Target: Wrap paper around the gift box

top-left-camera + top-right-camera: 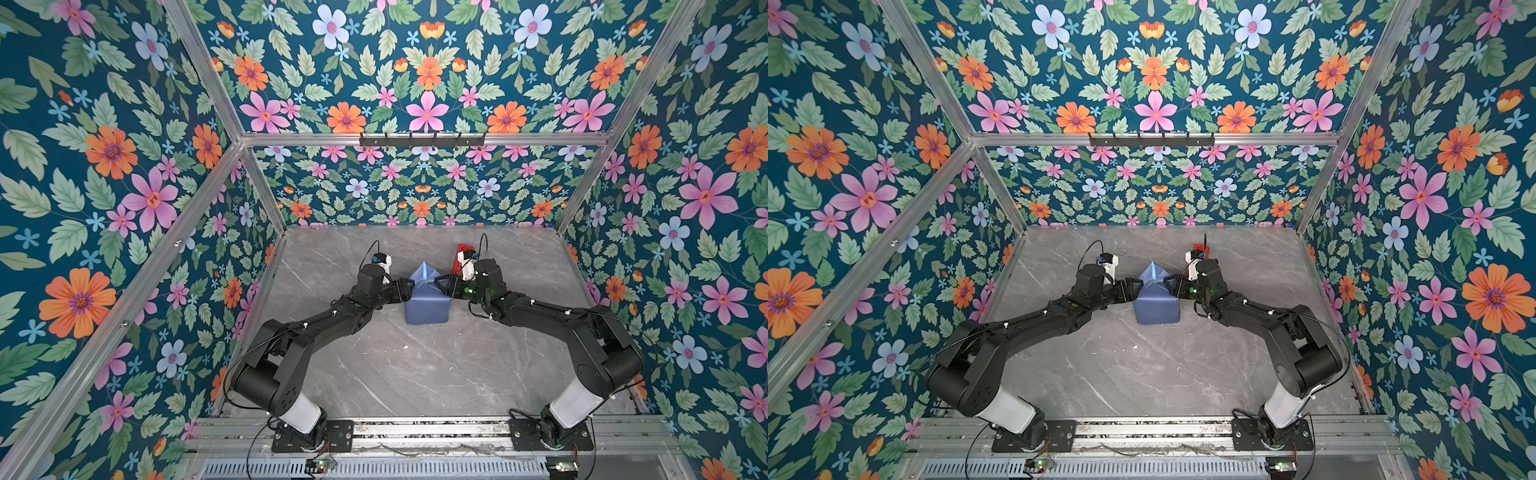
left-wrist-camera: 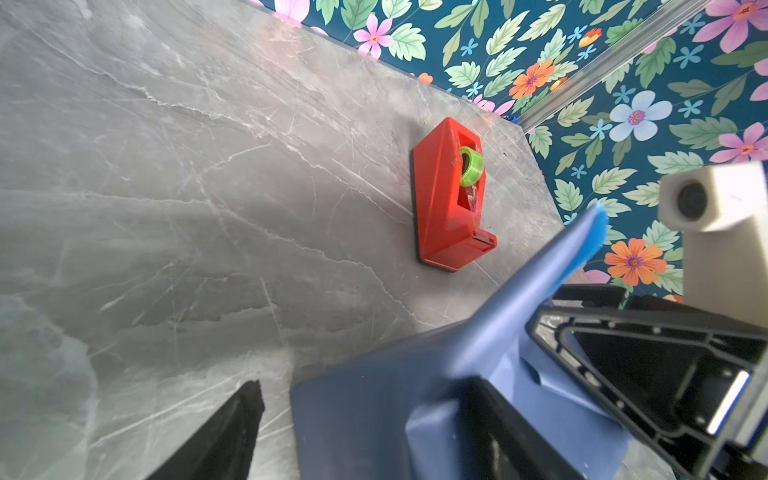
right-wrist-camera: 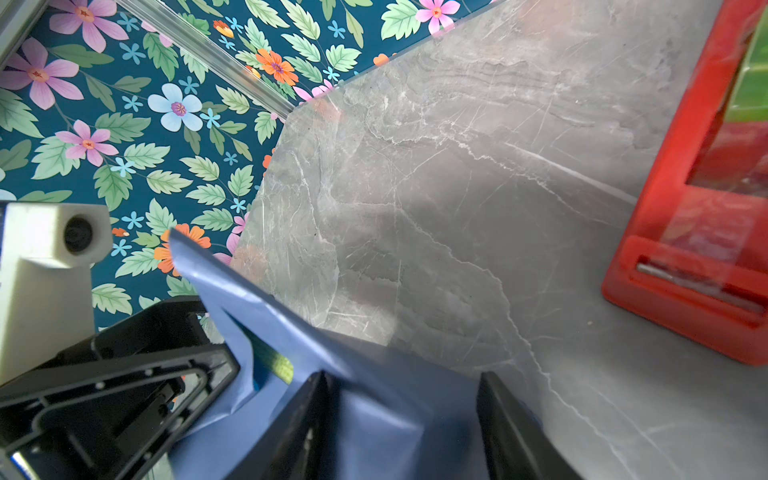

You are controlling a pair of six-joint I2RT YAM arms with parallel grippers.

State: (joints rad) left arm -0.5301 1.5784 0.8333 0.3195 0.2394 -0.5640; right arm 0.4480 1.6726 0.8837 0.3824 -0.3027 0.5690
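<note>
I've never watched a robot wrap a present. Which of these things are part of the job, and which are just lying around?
In the job: the paper, folded round the gift box, which barely peeks out; left gripper and right gripper at its sides.
Lying about: red tape dispenser, untouched on the table.

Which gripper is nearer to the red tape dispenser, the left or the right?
Right. The right gripper is at the side of the paper nearest the tape dispenser; the left gripper is at the opposite side, farther away.
</note>
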